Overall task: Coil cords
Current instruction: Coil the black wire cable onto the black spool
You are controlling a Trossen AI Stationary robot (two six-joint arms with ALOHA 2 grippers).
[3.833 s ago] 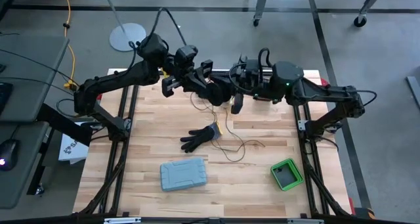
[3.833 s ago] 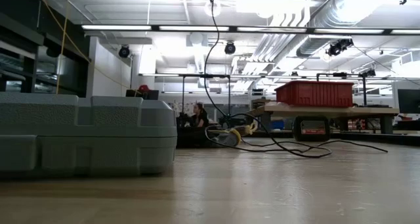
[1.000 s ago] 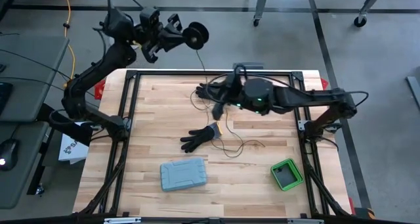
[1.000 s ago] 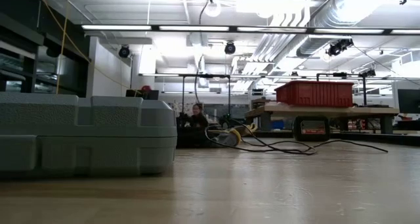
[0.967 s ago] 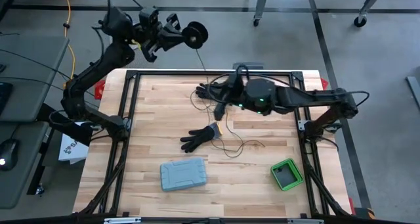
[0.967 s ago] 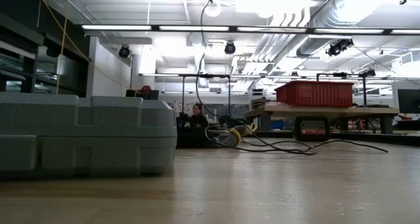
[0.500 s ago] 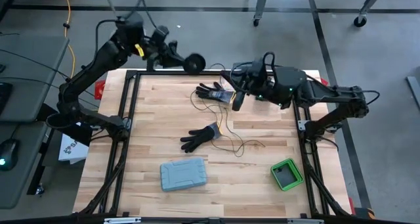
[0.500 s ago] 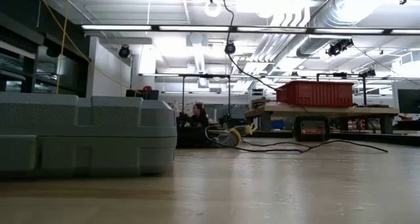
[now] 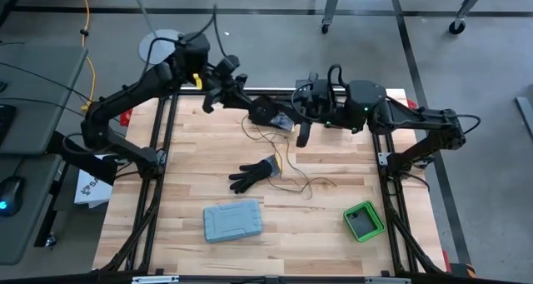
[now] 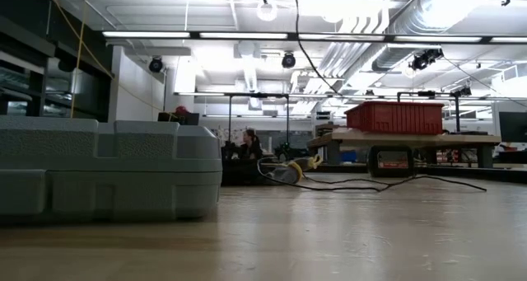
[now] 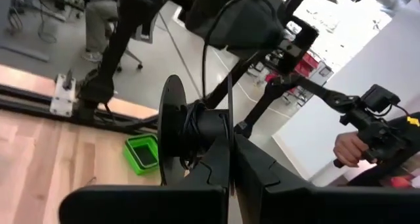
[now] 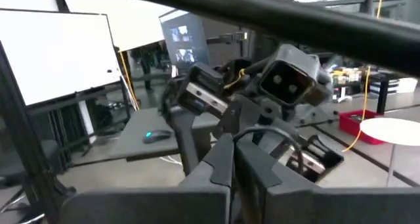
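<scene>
Overhead, left gripper (image 9: 265,111) clamped on cord spool (image 11: 190,135), loose cord (image 9: 287,171) trailing below

Both arms are matte black all over, chunky rounded joint housings linked by slimmer tube segments. The left arm (image 9: 141,88), upper left in the high view, has a yellow sticker near its wrist and a thin black cable looping off the top. The right arm (image 9: 408,117), upper right, shows a tiny green LED on its big round wrist housing, plus a black cable arching over it. Fingers (image 11: 216,165) in the wrist views are flat, angular black plastic.
</scene>
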